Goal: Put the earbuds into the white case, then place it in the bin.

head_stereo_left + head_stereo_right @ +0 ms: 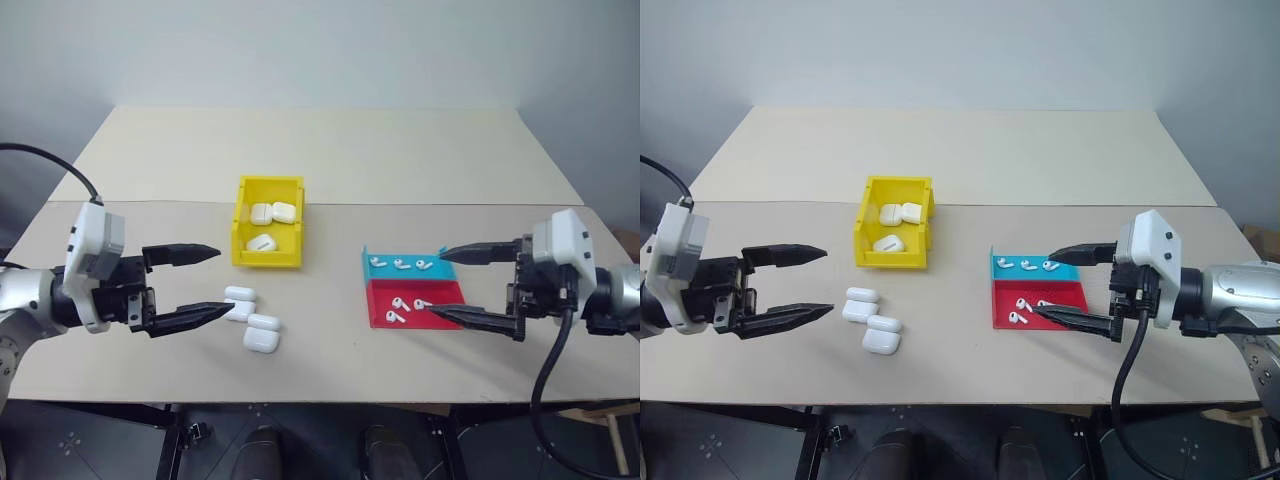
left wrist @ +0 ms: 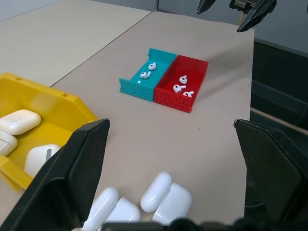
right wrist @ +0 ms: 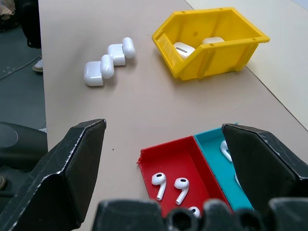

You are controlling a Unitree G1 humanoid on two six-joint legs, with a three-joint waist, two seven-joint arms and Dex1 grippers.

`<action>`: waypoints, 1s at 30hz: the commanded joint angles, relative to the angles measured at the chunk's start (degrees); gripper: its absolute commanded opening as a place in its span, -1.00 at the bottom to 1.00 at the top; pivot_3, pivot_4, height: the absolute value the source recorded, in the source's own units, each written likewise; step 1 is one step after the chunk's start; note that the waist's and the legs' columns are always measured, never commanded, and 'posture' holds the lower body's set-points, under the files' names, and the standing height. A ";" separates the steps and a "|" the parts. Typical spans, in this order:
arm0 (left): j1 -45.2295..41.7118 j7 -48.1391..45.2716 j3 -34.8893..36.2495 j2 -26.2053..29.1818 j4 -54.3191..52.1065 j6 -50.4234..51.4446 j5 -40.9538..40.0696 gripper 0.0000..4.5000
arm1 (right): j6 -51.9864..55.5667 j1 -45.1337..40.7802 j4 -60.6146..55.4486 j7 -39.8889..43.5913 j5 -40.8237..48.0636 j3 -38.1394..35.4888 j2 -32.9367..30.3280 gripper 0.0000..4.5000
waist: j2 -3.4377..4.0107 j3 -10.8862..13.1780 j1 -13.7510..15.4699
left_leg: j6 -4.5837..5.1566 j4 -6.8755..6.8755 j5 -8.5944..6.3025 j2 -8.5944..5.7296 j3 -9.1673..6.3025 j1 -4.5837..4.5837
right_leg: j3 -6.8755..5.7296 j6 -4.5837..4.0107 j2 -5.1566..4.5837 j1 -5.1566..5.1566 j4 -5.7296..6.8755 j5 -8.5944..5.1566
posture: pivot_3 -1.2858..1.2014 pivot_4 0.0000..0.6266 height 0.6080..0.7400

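Observation:
Several white earbuds [image 1: 400,264] lie in a low red-and-blue tray [image 1: 445,292], some in each half. Two white cases [image 1: 240,302] [image 1: 262,335] sit lid-open on the table just in front of the yellow bin [image 1: 268,262]. Three more white cases [image 1: 272,212] lie inside the bin. My left gripper [image 1: 224,281] hovers open just left of the loose cases, pointing at them, with nothing between its fingers. My right gripper [image 1: 437,283] hangs open and empty at the tray's right side, its lower finger reaching over the red half.
The tray stands right of centre, the bin left of centre, with bare tabletop between them. A second table [image 1: 330,150] butts on behind. The front table edge runs close below both grippers.

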 commanded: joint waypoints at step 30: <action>-11.28 17.77 -11.54 19.21 -9.41 34.87 -18.65 1.00 | -1.47 -2.18 0.08 0.79 -0.39 2.17 1.55 0.99 | -0.05 0.03 0.08 | 0.00 -0.02 0.00 -0.01 0.02 0.01 | 0.05 0.00 0.00 -0.02 0.02 -0.01 | 0.03 -0.52 1.00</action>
